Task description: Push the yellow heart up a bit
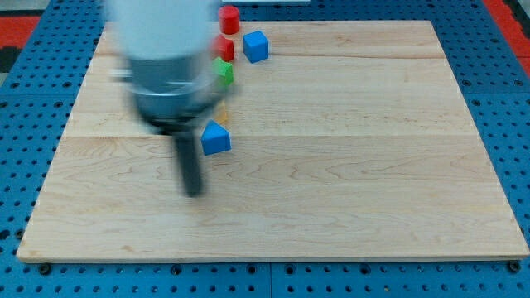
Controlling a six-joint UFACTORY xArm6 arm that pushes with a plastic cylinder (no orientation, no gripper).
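Note:
The yellow heart is mostly hidden behind the blurred arm; only a small yellowish sliver [221, 114] shows at the arm's right edge, just above a blue block. My tip [195, 192] rests on the wooden board [373, 165], below and a little left of that blue wedge-like block [216, 138]. The tip touches no block.
Near the board's top edge stand a red cylinder [229, 19], a second red block [224, 47] partly behind the arm, a blue cube [256, 46] and a green block [224, 72]. The arm's body [161, 66] covers the board's upper left. Blue pegboard [505, 99] surrounds the board.

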